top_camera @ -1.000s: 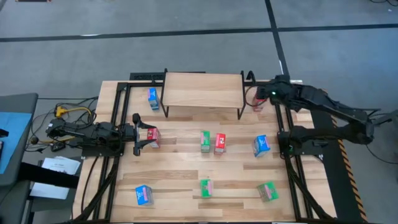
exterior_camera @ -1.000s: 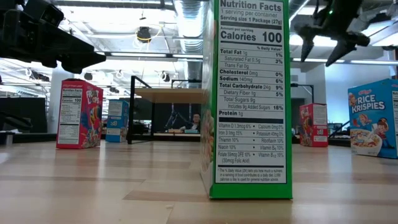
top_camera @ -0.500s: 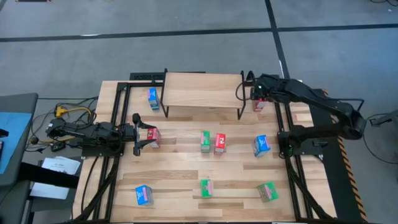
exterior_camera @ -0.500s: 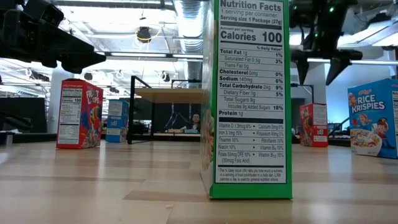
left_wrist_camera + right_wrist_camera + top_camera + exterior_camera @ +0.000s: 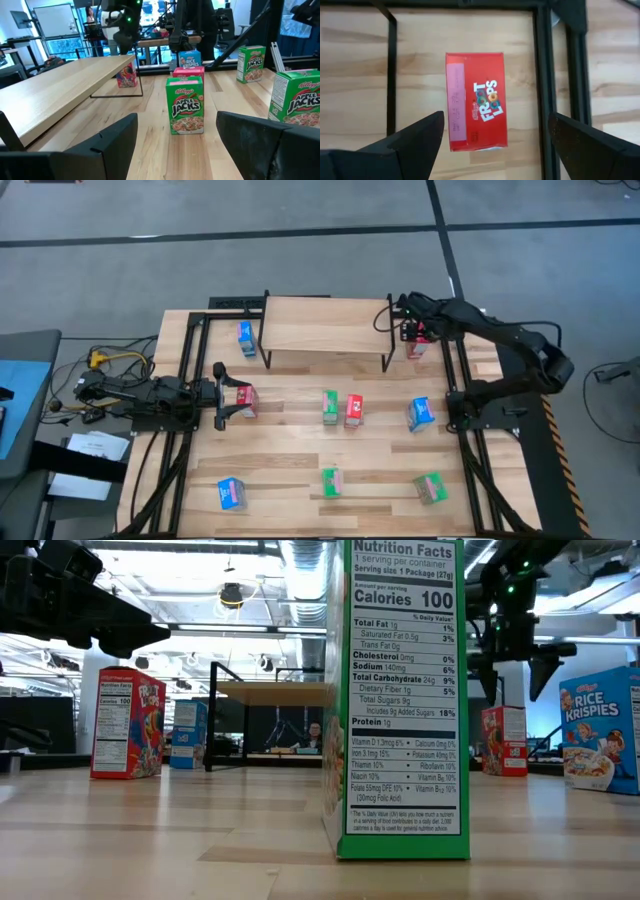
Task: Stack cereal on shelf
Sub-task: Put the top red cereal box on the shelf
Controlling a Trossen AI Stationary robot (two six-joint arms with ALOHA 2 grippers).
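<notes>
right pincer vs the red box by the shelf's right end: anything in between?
Nothing. In the right wrist view the open right pincer hangs above the red Froot Loops box, with only air between its fingers and the box. The low view shows the same gap.

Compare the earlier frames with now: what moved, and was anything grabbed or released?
The right end effector swung in toward the shelf's right end and came down, open, over the red box there. Nothing was grabbed or released. The left end effector stayed by the left red box; all boxes kept their places.
</notes>
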